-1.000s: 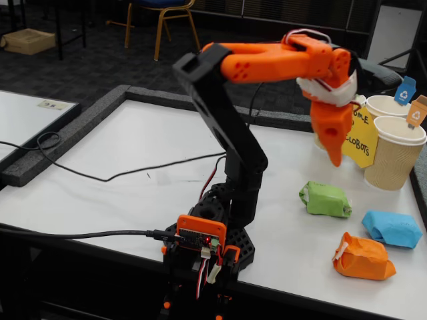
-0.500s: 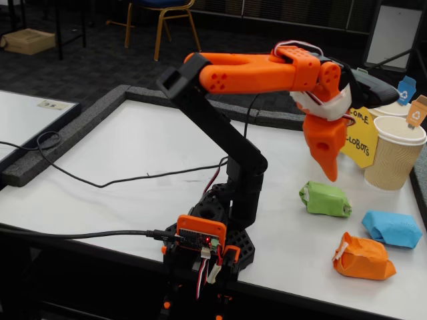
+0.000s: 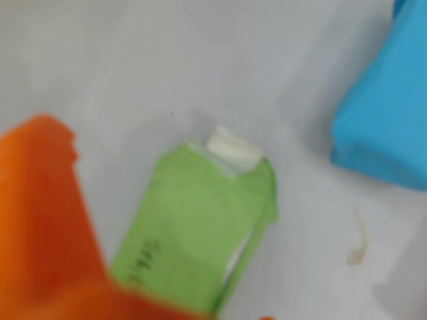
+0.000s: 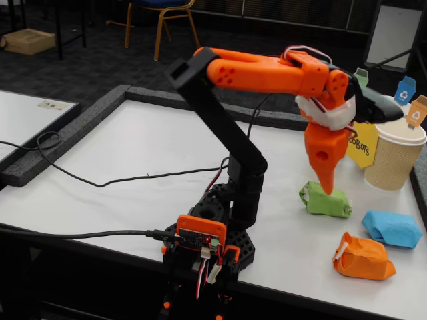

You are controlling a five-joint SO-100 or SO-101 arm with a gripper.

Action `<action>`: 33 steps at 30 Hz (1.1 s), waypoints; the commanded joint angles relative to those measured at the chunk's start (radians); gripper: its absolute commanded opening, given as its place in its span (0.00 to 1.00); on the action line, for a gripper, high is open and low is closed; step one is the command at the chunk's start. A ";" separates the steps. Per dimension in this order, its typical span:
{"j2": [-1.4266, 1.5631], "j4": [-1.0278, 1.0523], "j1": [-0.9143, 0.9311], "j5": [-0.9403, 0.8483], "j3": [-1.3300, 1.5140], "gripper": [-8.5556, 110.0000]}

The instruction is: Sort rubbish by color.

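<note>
Three paper wads lie on the white table [image 4: 133,147]. The green wad [image 4: 325,200] [image 3: 200,233] has white tape at one end. The blue wad [image 4: 392,229] [image 3: 387,120] and the orange wad [image 4: 362,257] lie to its right and nearer the table's front. My gripper [image 4: 360,155] points down and is open: the orange finger [image 4: 327,180] [image 3: 47,220] has its tip at the top of the green wad, and the black jaw is swung out to the right. Whether the tip touches the wad I cannot tell.
Ribbed tan paper cups [image 4: 395,153] with small coloured tags stand at the back right, beside a yellow sign [image 4: 360,143]. The arm's base [image 4: 210,243] sits at the table's front edge. A black cable [image 4: 100,179] crosses the left part of the table.
The gripper has come a little lower and closer to the green wad. The wads have not moved.
</note>
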 commanded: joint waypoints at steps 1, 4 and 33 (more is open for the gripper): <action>-0.026 0.005 0.026 -0.023 -0.112 0.34; -0.074 0.006 0.026 -0.025 -0.137 0.34; -0.394 -0.054 0.025 -0.025 -0.273 0.27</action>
